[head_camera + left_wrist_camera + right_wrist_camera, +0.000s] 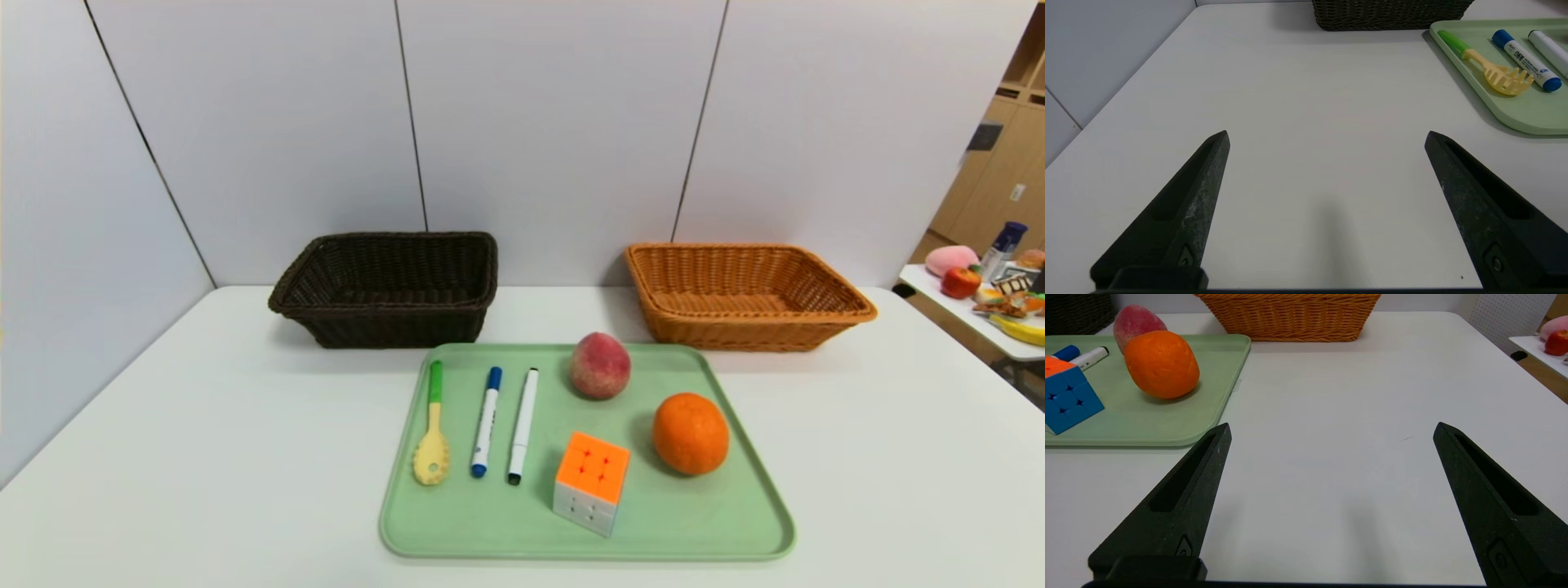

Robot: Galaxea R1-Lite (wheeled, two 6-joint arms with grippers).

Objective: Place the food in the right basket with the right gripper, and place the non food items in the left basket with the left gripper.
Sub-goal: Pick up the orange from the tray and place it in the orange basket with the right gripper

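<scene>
Head view showed you the white worktop (857, 457) first, with nothing sorted yet: both baskets stood bare at its far side, the dark brown left basket (385, 287) and the orange right basket (744, 292), well apart. Just in front of them lay the green tray (718, 523), carrying everything you had to move.

On the tray the orange (691, 433) sat nearest the right edge, with the peach (599, 365) behind it toward the baskets. The puzzle cube (591, 482) stood just beside the orange, orange face up. Left of it lay the white marker (522, 425), the blue-capped marker (486, 420) and the yellow pasta spoon (432, 433) with its green handle, all three pointing roughly toward the baskets.

Neither arm appeared in the head view. The left end effector (1327, 136) hovered over bare worktop left of the tray, jaws spread wide and holding nothing. The right end effector (1331, 428) hung over bare worktop right of the tray, equally wide and empty.

You were at the opening step, I judged. A sensible first move was to bring the right end effector across to the orange, the closest food, and straddle its round body squarely so it could not roll.

Small print ran along the blue-capped marker, too fine to read.
</scene>
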